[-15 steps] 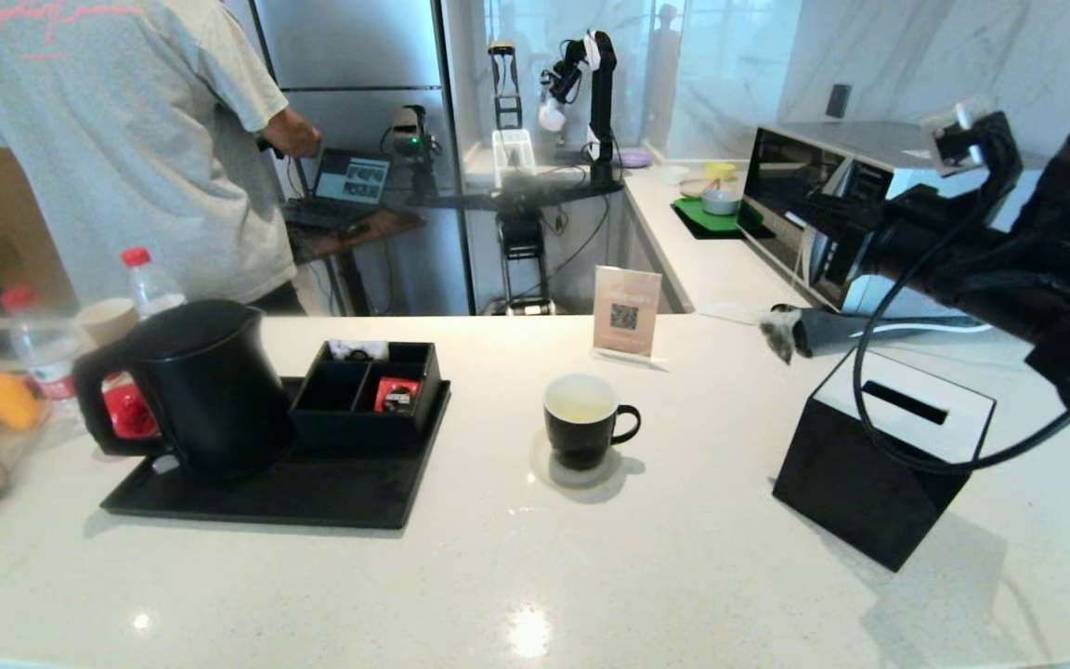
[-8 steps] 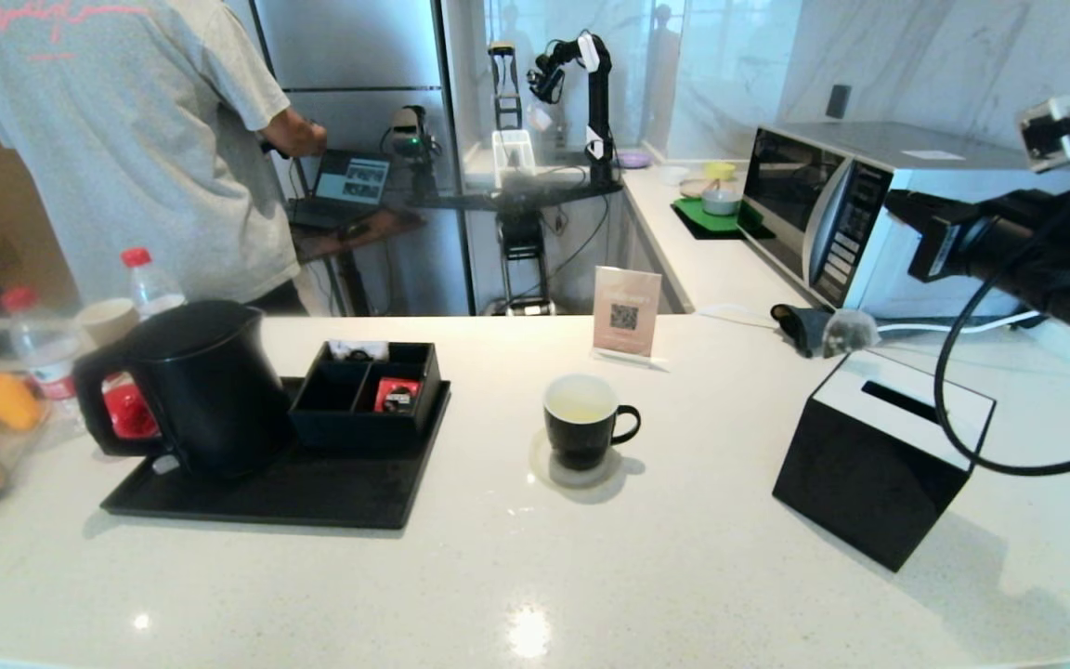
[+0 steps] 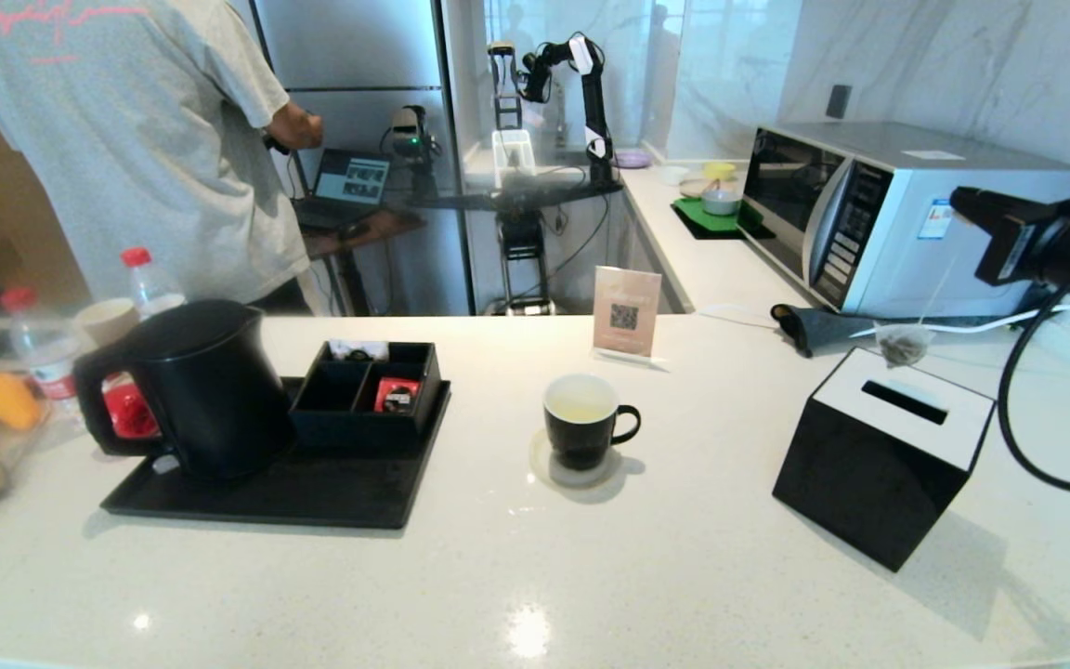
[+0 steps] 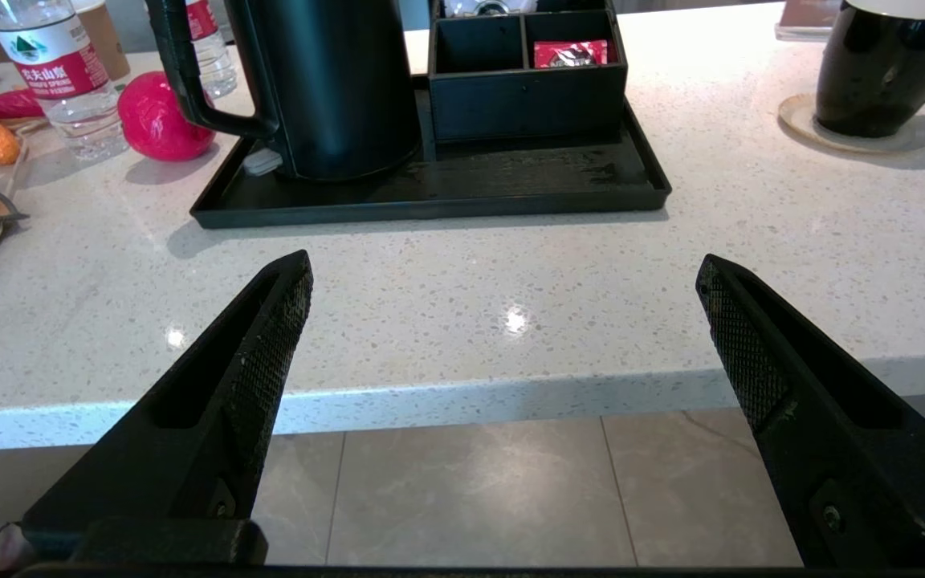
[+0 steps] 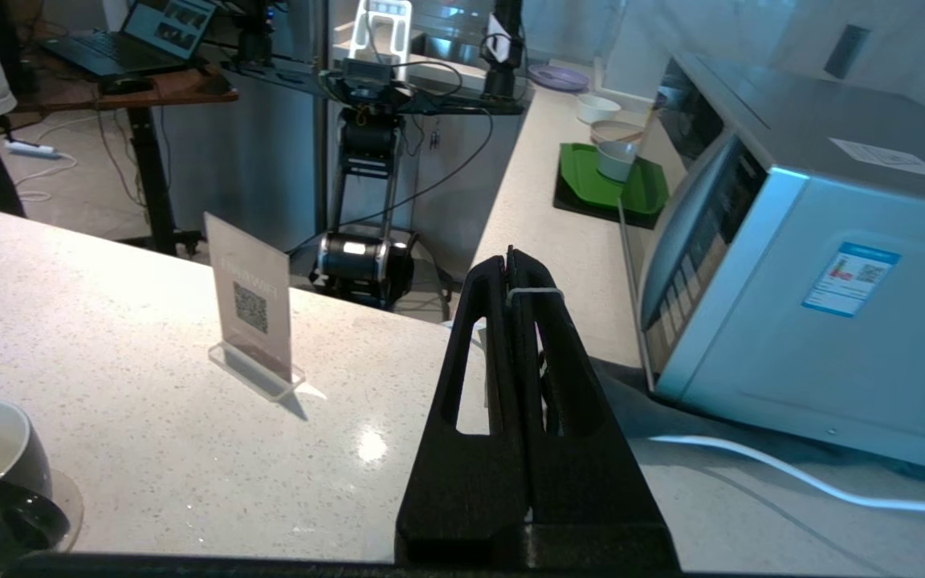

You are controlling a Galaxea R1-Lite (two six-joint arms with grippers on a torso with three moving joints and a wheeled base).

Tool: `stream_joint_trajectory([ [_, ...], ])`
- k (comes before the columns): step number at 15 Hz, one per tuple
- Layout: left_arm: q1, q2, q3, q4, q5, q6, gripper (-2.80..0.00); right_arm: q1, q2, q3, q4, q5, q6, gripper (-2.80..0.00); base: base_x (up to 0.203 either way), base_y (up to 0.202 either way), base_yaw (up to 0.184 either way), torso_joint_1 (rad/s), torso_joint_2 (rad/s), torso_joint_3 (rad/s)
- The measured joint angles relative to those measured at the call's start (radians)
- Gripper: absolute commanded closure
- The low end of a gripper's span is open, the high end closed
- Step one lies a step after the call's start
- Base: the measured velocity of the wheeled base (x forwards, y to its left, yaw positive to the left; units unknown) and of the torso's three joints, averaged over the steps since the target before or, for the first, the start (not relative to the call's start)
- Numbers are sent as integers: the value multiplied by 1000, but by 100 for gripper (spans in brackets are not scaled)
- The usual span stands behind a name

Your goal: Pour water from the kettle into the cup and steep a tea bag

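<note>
The black kettle [image 3: 205, 386] stands on a black tray [image 3: 312, 497] at the left. At mid-counter the black cup [image 3: 581, 418] sits on a coaster, holding faintly yellowish water [image 3: 580, 401]. My right gripper [image 5: 509, 261] is high at the far right, in front of the microwave, and is shut on the tea bag's thin string [image 5: 535, 291]. The tea bag [image 3: 902, 346] dangles from it just over the back edge of a black box. My left gripper [image 4: 504, 269] hangs open and holds nothing, low before the counter's front edge, and is out of the head view.
A black box with a white slotted top [image 3: 879, 455] stands right of the cup. A microwave [image 3: 869, 214], a dark cloth [image 3: 818, 325] and a white cable lie behind it. A QR sign [image 3: 626, 311], an organizer with a red packet [image 3: 396, 395], bottles and a person are at the back.
My right arm has drawn back to the right. The tea bag has swung with it, from left of the dark cloth to over the black box.
</note>
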Motion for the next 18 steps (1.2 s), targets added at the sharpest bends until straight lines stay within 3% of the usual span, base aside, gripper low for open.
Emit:
stream_joint_trajectory([
  [9, 0, 0, 0, 0, 0, 0, -280, -11, -107, 157, -15, 2, -1, 0, 0, 0, 0, 0, 0, 0],
  [18, 0, 0, 0, 0, 0, 0, -280, 9, -120, 148, -15, 4, 3, 0, 0, 0, 0, 0, 0, 0],
])
